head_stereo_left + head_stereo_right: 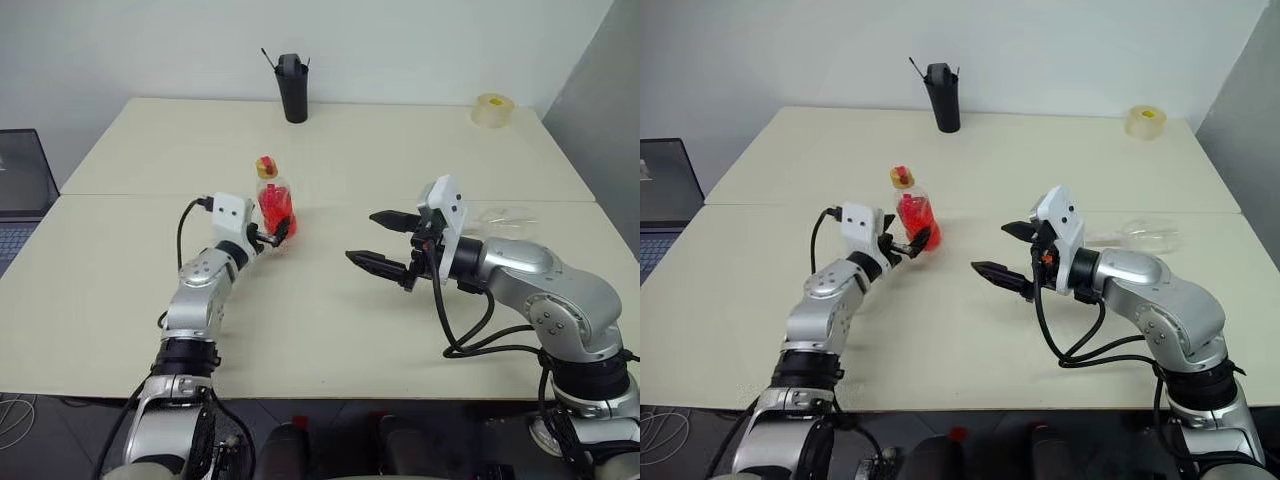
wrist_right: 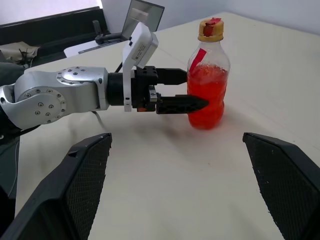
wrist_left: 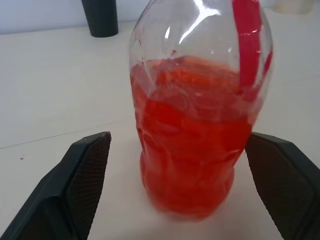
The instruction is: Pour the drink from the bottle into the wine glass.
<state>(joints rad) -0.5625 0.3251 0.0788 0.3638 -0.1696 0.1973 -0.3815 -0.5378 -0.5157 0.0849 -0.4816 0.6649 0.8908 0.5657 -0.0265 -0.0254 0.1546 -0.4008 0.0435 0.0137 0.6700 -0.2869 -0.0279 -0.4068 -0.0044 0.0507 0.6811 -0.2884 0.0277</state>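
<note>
Red drink [image 3: 192, 150] sitting in the capped bottle [image 1: 275, 205], upright on the cream surface [image 1: 330, 330]. Bracketing it with the left gripper [image 1: 276, 234], jaws wide apart, ready for clamping. Hovering right of the bottle, right gripper [image 1: 378, 240], jaws spread, empty. Lying beyond it, wine glass [image 1: 1145, 235].

The bottle [image 3: 195, 125] loses its cap past the frame edge. The wine glass [image 1: 1145, 236] lies partly behind the right arm.

Left pincer [image 1: 277, 234] reaches forward, level, fingers spread wide; right pincer [image 1: 383, 241] hovers, angled left, fingers parted wide, nothing gripped.
</note>
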